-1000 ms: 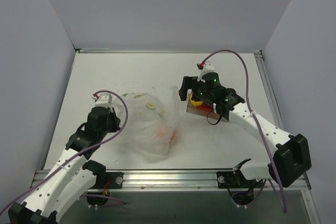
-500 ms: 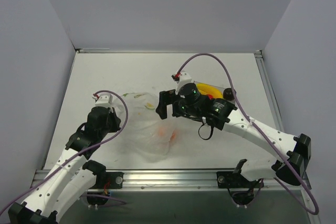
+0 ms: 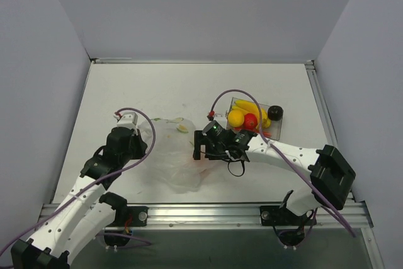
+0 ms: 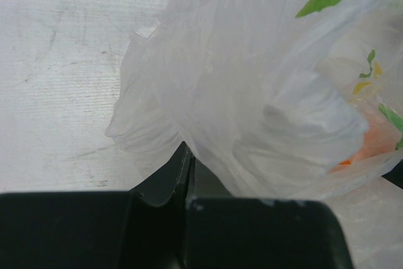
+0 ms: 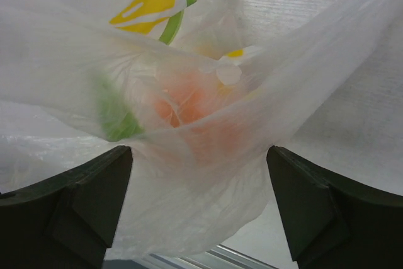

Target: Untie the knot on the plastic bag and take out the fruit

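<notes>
Your right gripper is hanging wide open at the bag, its jaws standing either side of the bulge where an orange fruit is showing through the plastic, probably lining up to grab it. Your left gripper is pinching the bag's left side tight, likely anchoring it left of the table's middle, while other fruit is lying right of the middle.

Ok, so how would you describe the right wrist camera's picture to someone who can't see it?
The right gripper stands wide open, its two dark fingers on either side of a bulge of thin, whitish plastic bag with green and yellow prints. An orange fruit shows blurrily through the plastic.
</notes>
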`<state>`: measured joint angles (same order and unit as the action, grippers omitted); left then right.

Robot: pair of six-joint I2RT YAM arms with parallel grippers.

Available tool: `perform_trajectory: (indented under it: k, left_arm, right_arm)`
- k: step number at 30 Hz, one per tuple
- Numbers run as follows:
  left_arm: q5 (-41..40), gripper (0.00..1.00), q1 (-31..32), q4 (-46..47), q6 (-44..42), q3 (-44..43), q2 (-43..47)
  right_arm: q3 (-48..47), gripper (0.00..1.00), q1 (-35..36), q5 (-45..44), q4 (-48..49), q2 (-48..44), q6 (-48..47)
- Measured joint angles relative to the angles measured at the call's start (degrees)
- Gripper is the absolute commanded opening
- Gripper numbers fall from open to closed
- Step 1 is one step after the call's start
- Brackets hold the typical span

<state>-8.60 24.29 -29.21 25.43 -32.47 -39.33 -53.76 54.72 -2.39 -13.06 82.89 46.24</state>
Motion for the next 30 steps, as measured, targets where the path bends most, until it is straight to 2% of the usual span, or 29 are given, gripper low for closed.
perform_trajectory:
  k: [2, 3, 5, 6, 8, 9, 14, 24, 30]
  left_arm:
    - [0.6, 0.0, 0.0, 0.2, 0.0, 0.0, -0.9]
    - [0.9, 0.0, 0.0, 0.3, 0.0, 0.0, -1.5]
    - [1.6, 0.0, 0.0, 0.3, 0.0, 0.0, -2.6]
    - [1.9, 0.0, 0.0, 0.4, 0.0, 0.0, -3.0]
    - [2.7, 0.0, 0.0, 0.4, 0.0, 0.0, -3.7]
    - [3.1, 0.0, 0.0, 0.4, 0.0, 0.0, -4.0]
    - [4.4, 0.0, 0.0, 0.9, 0.0, 0.0, -5.4]
    - [5.7, 0.0, 0.0, 1.2, 0.0, 0.0, -6.9]
    - [5.7, 0.0, 0.0, 1.2, 0.0, 0.0, -6.9]
  right_arm:
    - [0.0, 0.72, 0.0, 0.8, 1.9, 1.8, 0.1]
    - [0.0, 0.6, 0.0, 1.4, 2.7, 2.6, 0.0]
    - [0.0, 0.46, 0.0, 2.5, 3.8, 3.8, -0.2]
    - [0.0, 0.31, -0.1, 3.0, 4.3, 4.1, -0.3]
    - [0.0, 0.15, -0.3, 4.1, 5.0, 4.1, -1.2]
    - [-0.2, 0.02, -0.3, 4.4, 5.4, 4.0, -1.7]
    - [-5.5, 0.0, -0.1, 5.6, 3.3, 4.0, -6.5]
    - [-29.0, 0.0, 4.2, 6.2, -1.4, 7.0, -16.2]
    - [-27.5, 0.0, 4.4, 3.8, -2.8, 7.5, -19.2]
